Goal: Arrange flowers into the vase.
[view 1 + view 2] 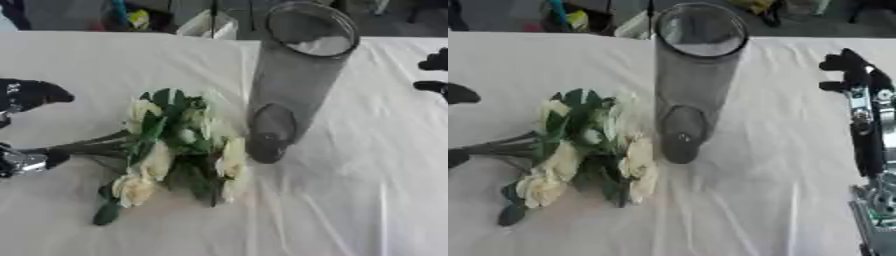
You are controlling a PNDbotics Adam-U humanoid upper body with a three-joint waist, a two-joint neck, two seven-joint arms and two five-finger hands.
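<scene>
Left hand (pixel 26 127): thumb and fingers spread open near the dark green stems at the table's left edge, not yet grasping the bunch of cream-white artificial roses with green leaves (pixel 179 145). Bunch lies flat on the white tablecloth (pixel 350 200), blooms pointing toward the tall clear glass cylinder vase (pixel 293 85), the nearest ones just beside its base. Vase upright, nothing inside.

Right hand (pixel 855 70): up at the right edge, well apart from the vase, touching nothing; its fingers are spread open.

Step looks like pickup: grasp not yet made, lift not yet started. Next needs the bunch grasped, raised and turned stem-down, then lowered through the vase mouth. Risk: a tall vase could tip if the blooms knock it.
</scene>
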